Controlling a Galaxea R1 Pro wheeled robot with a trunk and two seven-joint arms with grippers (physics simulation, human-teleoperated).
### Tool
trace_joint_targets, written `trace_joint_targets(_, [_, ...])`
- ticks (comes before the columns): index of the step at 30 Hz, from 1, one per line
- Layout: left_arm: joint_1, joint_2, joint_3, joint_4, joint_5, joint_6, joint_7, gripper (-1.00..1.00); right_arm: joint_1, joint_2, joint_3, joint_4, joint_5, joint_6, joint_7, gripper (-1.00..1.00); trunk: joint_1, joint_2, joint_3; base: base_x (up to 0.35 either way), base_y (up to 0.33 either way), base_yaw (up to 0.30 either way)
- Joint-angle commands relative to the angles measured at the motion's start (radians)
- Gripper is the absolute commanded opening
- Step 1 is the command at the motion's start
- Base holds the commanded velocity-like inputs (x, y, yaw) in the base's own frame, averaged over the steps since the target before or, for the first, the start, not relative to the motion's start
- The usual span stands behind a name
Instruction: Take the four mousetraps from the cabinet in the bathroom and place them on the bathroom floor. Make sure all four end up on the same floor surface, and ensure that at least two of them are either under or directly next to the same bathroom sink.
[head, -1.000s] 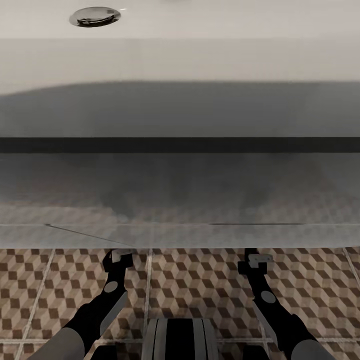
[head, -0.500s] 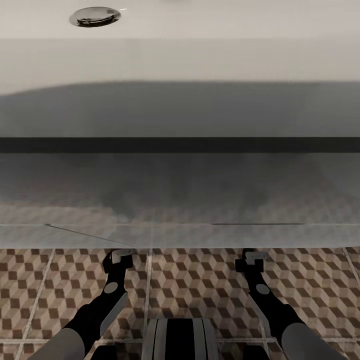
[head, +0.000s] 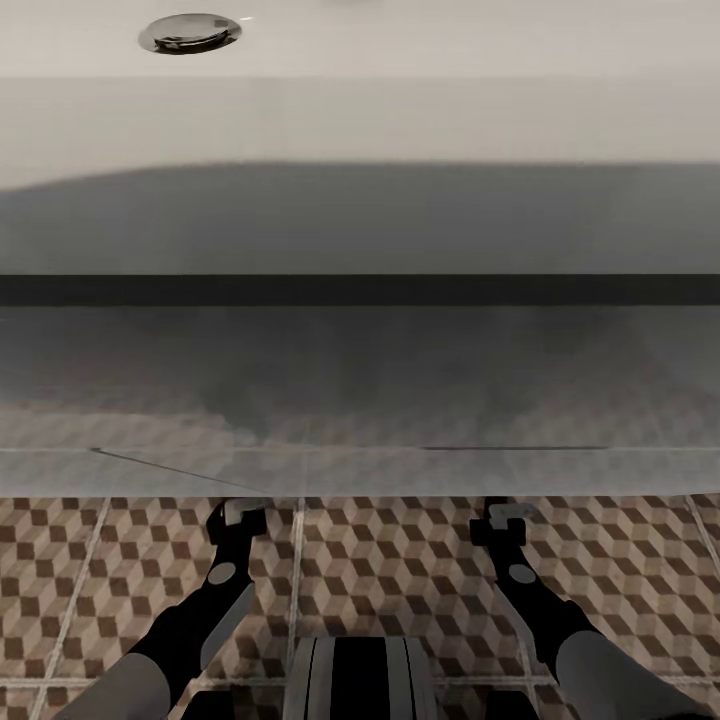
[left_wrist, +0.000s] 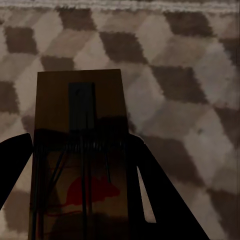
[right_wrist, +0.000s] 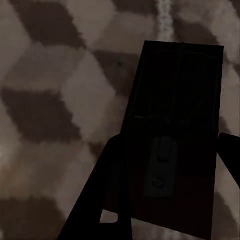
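I look down over the white bathroom sink (head: 360, 120), whose chrome drain (head: 190, 32) lies at the far left. Both arms reach low toward the cube-patterned bathroom floor (head: 400, 570), their tips at the sink's front edge. My left gripper (head: 243, 512) is shut on a brown mousetrap (left_wrist: 80, 115) with a red mouse print; the board juts out past the fingers (left_wrist: 15, 165) just above the tiles. My right gripper (head: 508, 516) is shut on a second mousetrap (right_wrist: 180, 95), dark in shadow, its metal parts facing the camera. The cabinet and the other traps are out of view.
The sink block's glossy front face (head: 360, 380) spans the whole width ahead, with a dark gap line (head: 360, 290) across it. My own base (head: 360, 680) sits between the arms. Pale grout lines (head: 296, 570) cross the tiles.
My right forearm has swung inward and its gripper has shifted slightly left. The left arm and the view have stayed still.
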Motion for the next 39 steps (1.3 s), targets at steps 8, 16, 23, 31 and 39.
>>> trace_joint_targets(8, [-0.056, -0.002, -0.007, 0.063, 0.012, -0.005, -0.027, -1.00, -0.002, 0.004, 0.009, -0.005, -0.005, -0.007, 0.001, -1.00, 0.000, 0.000, -0.001, 0.000, 0.000, 0.000])
trace_joint_targets(16, [-0.116, -0.018, -0.005, 0.188, 0.013, -0.011, -0.064, -1.00, -0.003, 0.021, 0.009, -0.007, -0.003, -0.040, 0.003, -1.00, 0.000, 0.000, -0.001, 0.000, 0.000, 0.000])
trace_joint_targets(23, [-0.143, -0.029, -0.005, 0.249, 0.014, -0.013, -0.067, -1.00, -0.003, 0.025, 0.009, -0.007, -0.003, -0.043, 0.003, -1.00, 0.000, 0.000, -0.001, 0.000, 0.000, 0.000])
trace_joint_targets(31, [-0.147, -0.033, -0.005, 0.271, 0.017, -0.017, -0.067, -1.00, -0.015, 0.025, 0.010, -0.012, -0.003, -0.043, 0.003, -1.00, 0.000, 0.000, -0.001, 0.000, 0.000, 0.000])
trace_joint_targets(39, [-0.147, -0.051, -0.005, 0.271, 0.018, -0.019, -0.067, -1.00, -0.045, 0.025, 0.009, -0.011, -0.009, -0.041, 0.003, -1.00, 0.000, 0.000, -0.001, 0.000, 0.000, 0.000])
